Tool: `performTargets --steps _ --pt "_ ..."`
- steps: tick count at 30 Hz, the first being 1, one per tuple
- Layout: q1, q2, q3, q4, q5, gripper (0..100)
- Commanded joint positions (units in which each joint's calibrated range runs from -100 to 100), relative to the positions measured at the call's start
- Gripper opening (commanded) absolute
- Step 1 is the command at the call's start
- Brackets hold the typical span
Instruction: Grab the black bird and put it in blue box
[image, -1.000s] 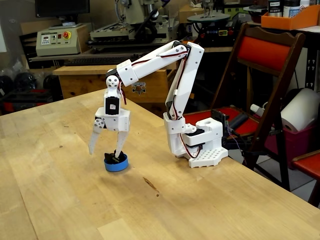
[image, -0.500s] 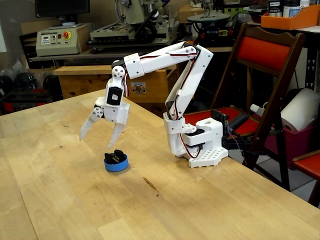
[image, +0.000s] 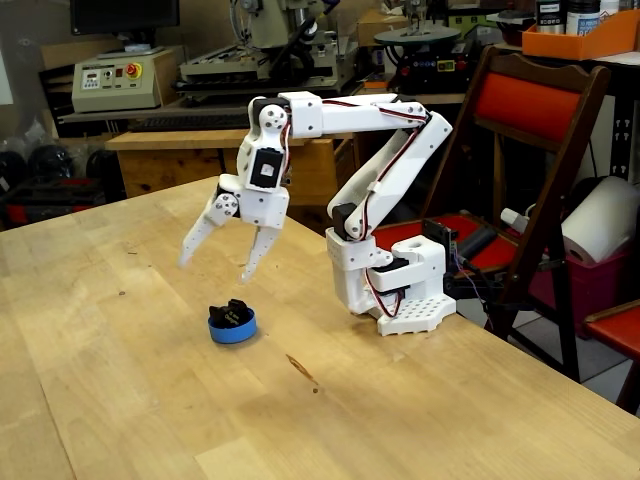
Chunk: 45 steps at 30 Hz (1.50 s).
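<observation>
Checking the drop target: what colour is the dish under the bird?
Blue dish, in the fixed view.

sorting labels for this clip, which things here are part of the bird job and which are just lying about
Part of the job:
- black bird, sitting in the blue box
- blue box on the table
- gripper, open, raised above the box

Just lying about:
- red folding chair
- paper towel roll
- orange tray
- control box with red button

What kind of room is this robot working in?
Probably a workshop or maker space. Behind the wooden table stands a bench with machine tools and a control box with a red stop button. A folding chair and an orange parts bin fit that too.
</observation>
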Motion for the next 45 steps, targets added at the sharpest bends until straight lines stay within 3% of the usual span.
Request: performTargets --steps 1,8,18,29,45 --pt "-4.53 -3.83 -1.97 1.13 -0.20 31" --pt "-5.42 -8.70 -1.88 1.21 -0.20 27" --pt "-5.42 -9.82 -1.61 1.21 -0.20 1" --pt "-5.34 -11.61 10.51 0.49 -0.20 4" --pt "-5.42 -33.18 17.15 0.57 0.20 4"
